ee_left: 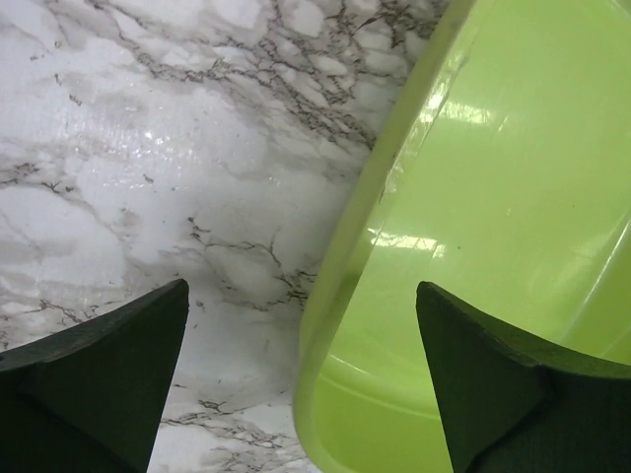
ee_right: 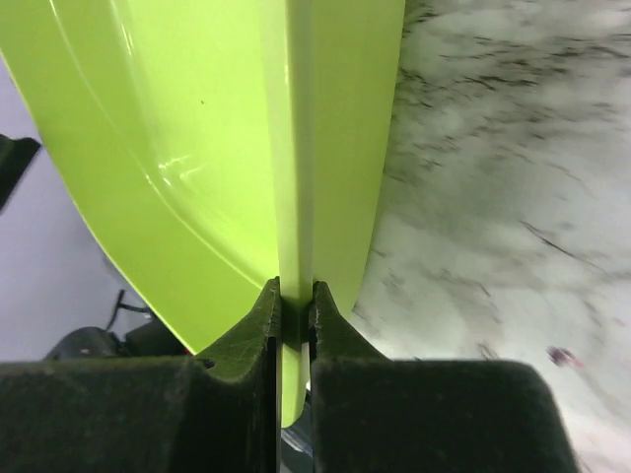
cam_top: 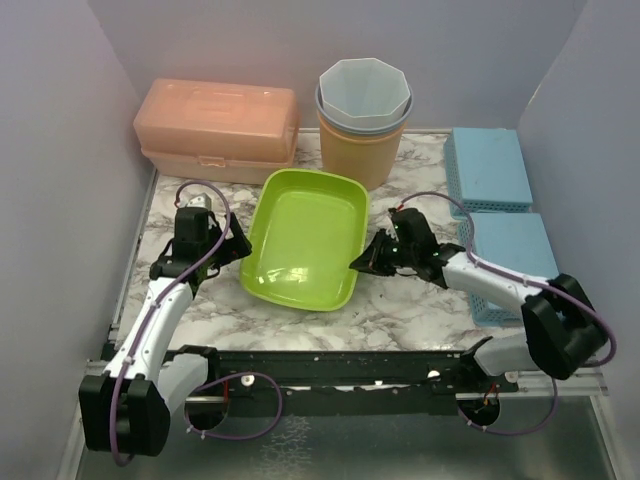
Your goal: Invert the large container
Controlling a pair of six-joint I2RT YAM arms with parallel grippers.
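Right end effector (ee_right: 296, 294) pinches green container (cam_top: 305, 235) rim; left end effector (ee_left: 301, 287) spread over it.

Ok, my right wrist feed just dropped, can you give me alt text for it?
The right gripper is clamped shut on the thin rim of the lime-green plastic tub, whose glossy wall fills the upper left of the frame. To the right lies the white marble-patterned tabletop.

**Green container mouth-up, right rim pinched**

Lime-green rectangular container (cam_top: 305, 240), glossy plastic with rounded corners, opening facing up. Its right rim is clamped edge-on between the right gripper (ee_right: 296, 301) jaws. Its left rim runs between the wide-apart left gripper (ee_left: 301, 287) jaws.
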